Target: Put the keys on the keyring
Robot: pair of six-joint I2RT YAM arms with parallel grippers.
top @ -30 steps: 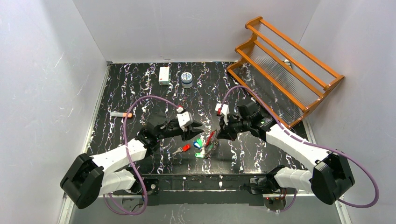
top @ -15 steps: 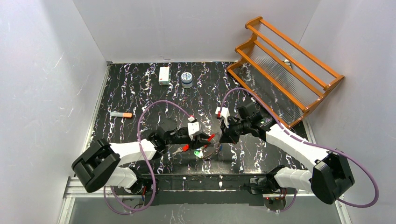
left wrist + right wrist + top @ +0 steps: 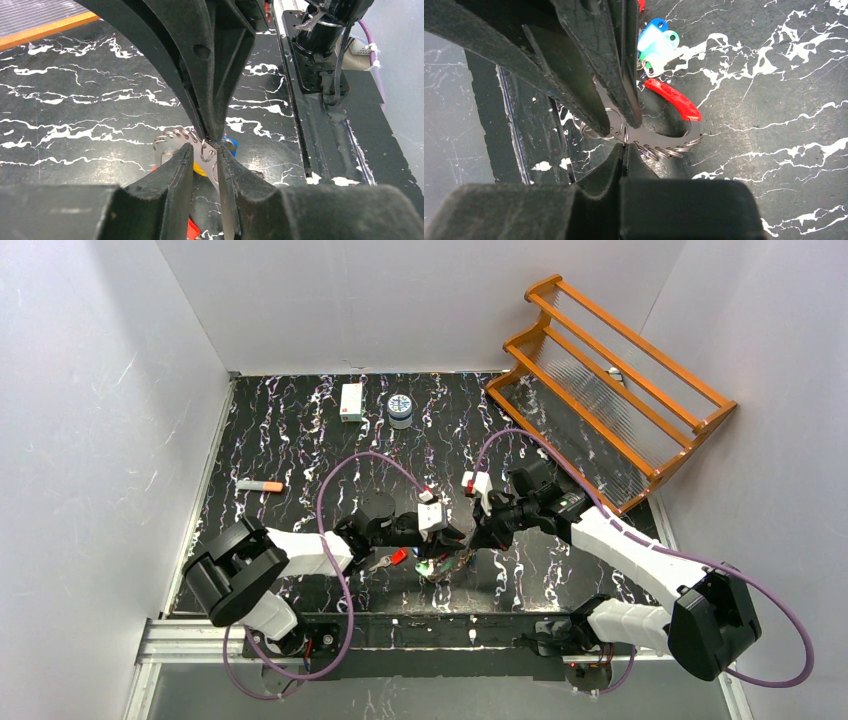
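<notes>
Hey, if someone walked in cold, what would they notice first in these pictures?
Likely the two arms meeting near the front middle of the black marbled table, left claw and right claw tip to tip at a bunch of bright-capped keys. Next, the orange wooden rack at the far right corner.

Bright-capped keys (image 3: 655, 44) beside silver keyring (image 3: 590, 132)
</notes>
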